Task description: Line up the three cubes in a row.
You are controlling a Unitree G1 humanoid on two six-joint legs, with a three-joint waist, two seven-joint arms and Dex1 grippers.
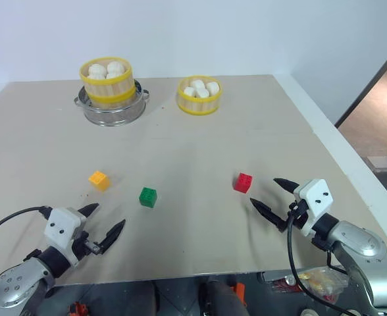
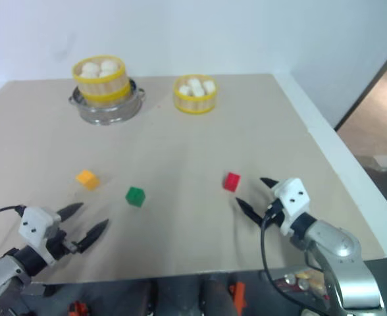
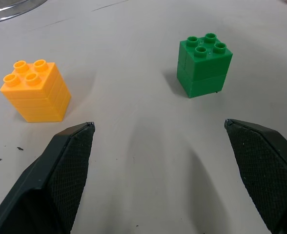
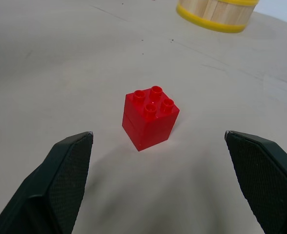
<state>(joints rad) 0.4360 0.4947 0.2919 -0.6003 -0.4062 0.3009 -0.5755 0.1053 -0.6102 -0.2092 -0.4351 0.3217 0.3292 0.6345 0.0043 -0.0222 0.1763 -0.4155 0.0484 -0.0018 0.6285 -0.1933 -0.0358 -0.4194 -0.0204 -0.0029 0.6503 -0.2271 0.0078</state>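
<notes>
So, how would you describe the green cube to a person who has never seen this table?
On the beige table, look at the near half, well away from the two steamers of buns. Three small studded cubes stand there apart; the green cube is the middle one, between the yellow-orange cube and the red cube.

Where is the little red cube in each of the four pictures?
Left eye view: the red cube sits on the table right of the green cube, just ahead of the right gripper.
Right eye view: the same spot, beside that gripper.
Left wrist view: a red sliver at the top right corner may be it; I cannot tell.
Right wrist view: centred between the open fingers.
Shared landmark: the lone steamer, also behind the cube in the right wrist view.
</notes>
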